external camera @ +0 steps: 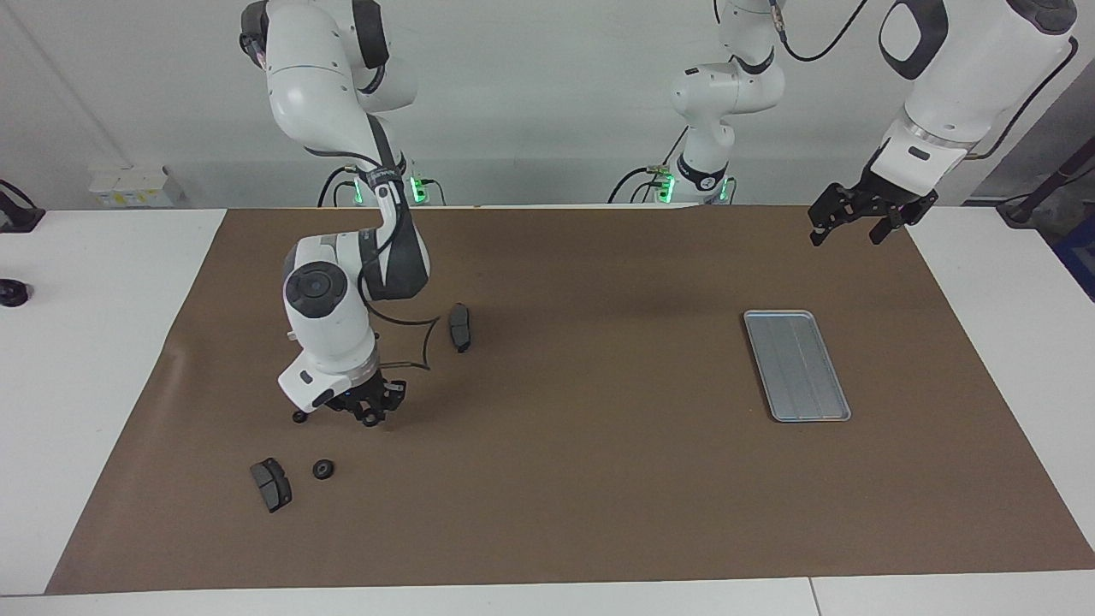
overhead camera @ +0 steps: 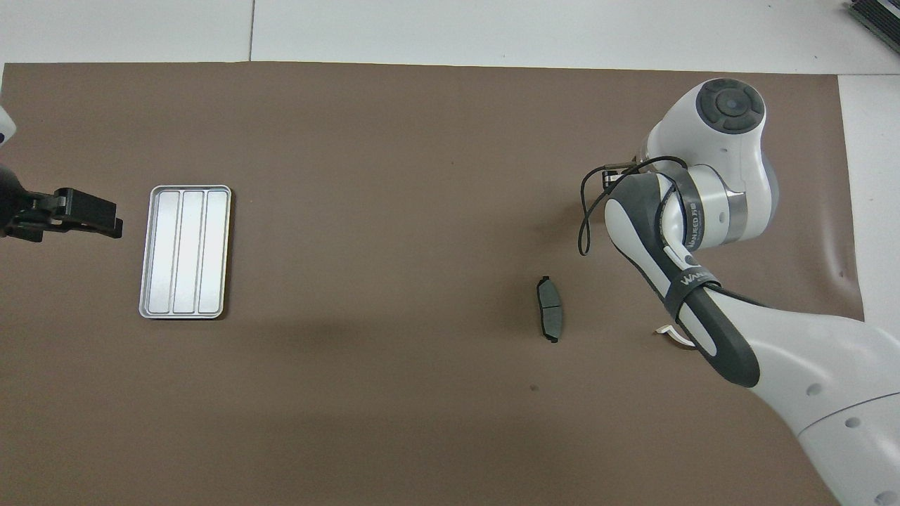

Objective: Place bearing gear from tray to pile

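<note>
Brown matting (external camera: 599, 479) covered the white table (external camera: 85, 342) under both arms. The tray (external camera: 796, 365) lay flat on the mat toward the left arm's end of the table, and nothing was seen in its three ribbed channels in the overhead view (overhead camera: 185, 251). The pile was at the right arm's end of the table, well apart from the tray: one small black gear (external camera: 322, 469) lay on the mat, and a second small gear (external camera: 298, 417) lay nearer to the robots, just beside the right gripper (external camera: 369, 419). This gripper hung low over the mat beside the pile, its fingertips drawn close together on a small dark piece; what the piece was could not be told for sure. In the overhead view the right arm covered both gears completely.

One dark brake pad (external camera: 271, 483) lay just beside the first gear, and another brake pad (external camera: 461, 327) lay nearer to the robots, toward the middle of the mat (overhead camera: 550, 318). The left gripper (external camera: 845, 226) waited in the air near the tray, at its own end, with its fingers spread apart and holding nothing.
</note>
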